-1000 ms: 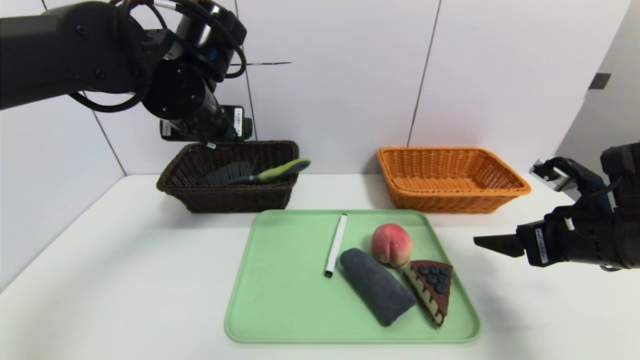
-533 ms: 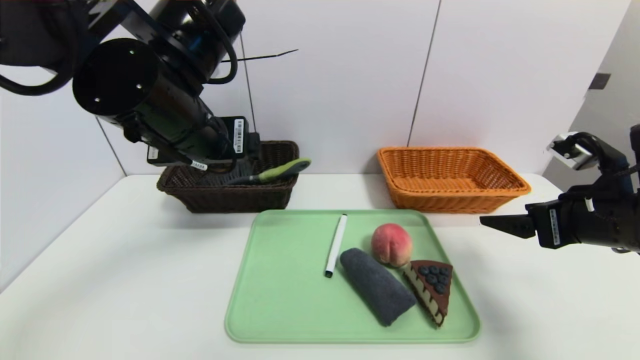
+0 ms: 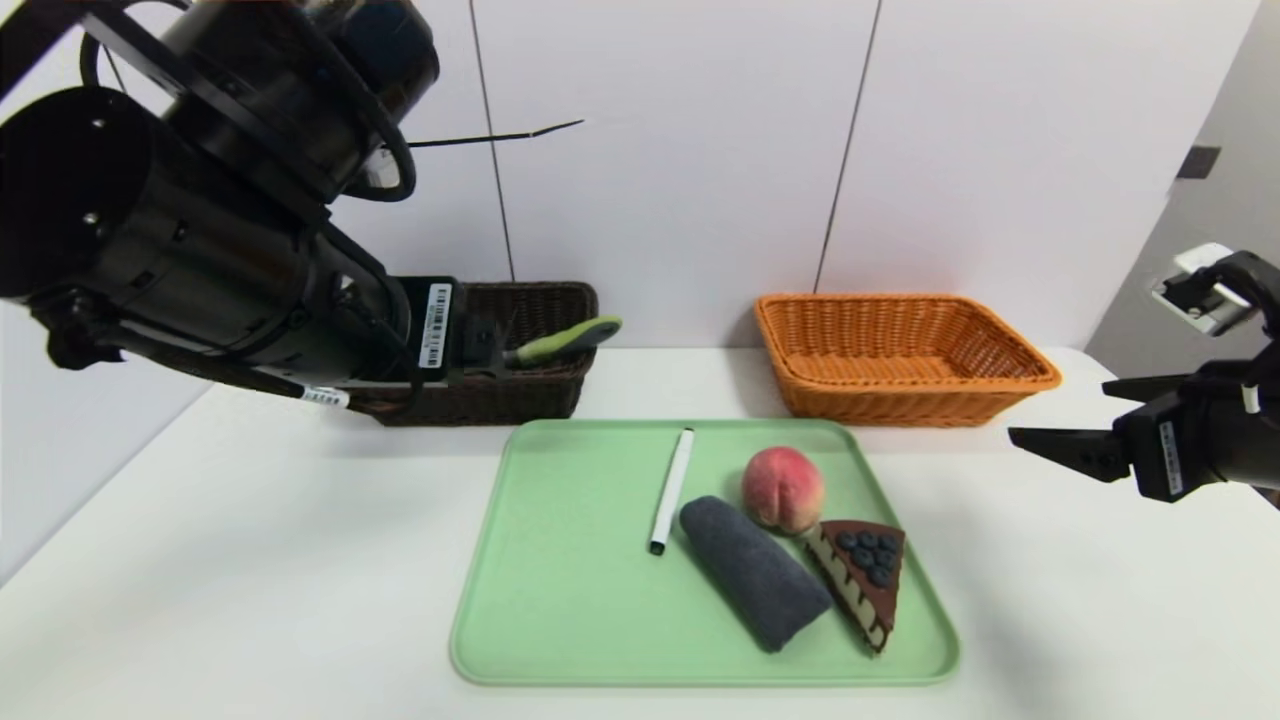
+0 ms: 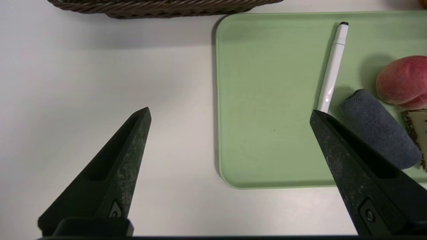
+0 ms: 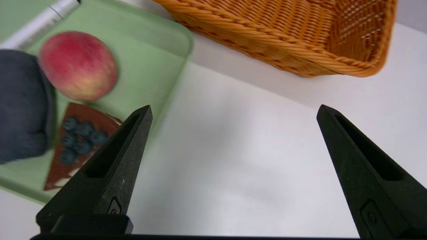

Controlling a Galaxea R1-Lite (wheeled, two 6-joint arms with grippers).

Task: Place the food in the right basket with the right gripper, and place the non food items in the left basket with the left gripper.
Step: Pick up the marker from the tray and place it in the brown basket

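We see four items on the green tray (image 3: pixel 560 600), which rests on the desk (image 3: pixel 250 560): the white marker (image 3: pixel 672 492), the rolled dark cloth (image 3: pixel 755 572), the peach (image 3: pixel 783 490) and the cake slice (image 3: pixel 862 580). We judge the marker light, stiff and smooth, liable to roll; we would grip it across the middle of its barrel. The cloth should be soft and yielding, best pinched across its narrow width at mid-roll. The peach looks rounded and may slip unless taken at its widest; the slice may dent, so we would hold it gently by its flanks, clear of the berries. The green-handled brush (image 3: pixel 565 342) lies in the dark basket (image 3: pixel 480 400). The left pincer (image 4: pixel 231 110) is wide open with nothing between its fingers, above the desk and the tray's left part; marker and cloth lie towards the robot's right of it. The right pincer (image 5: pixel 235 106), also spread wide and holding nothing, hangs to the right of the tray, with peach and slice to its left, near the orange basket (image 3: pixel 908 400).
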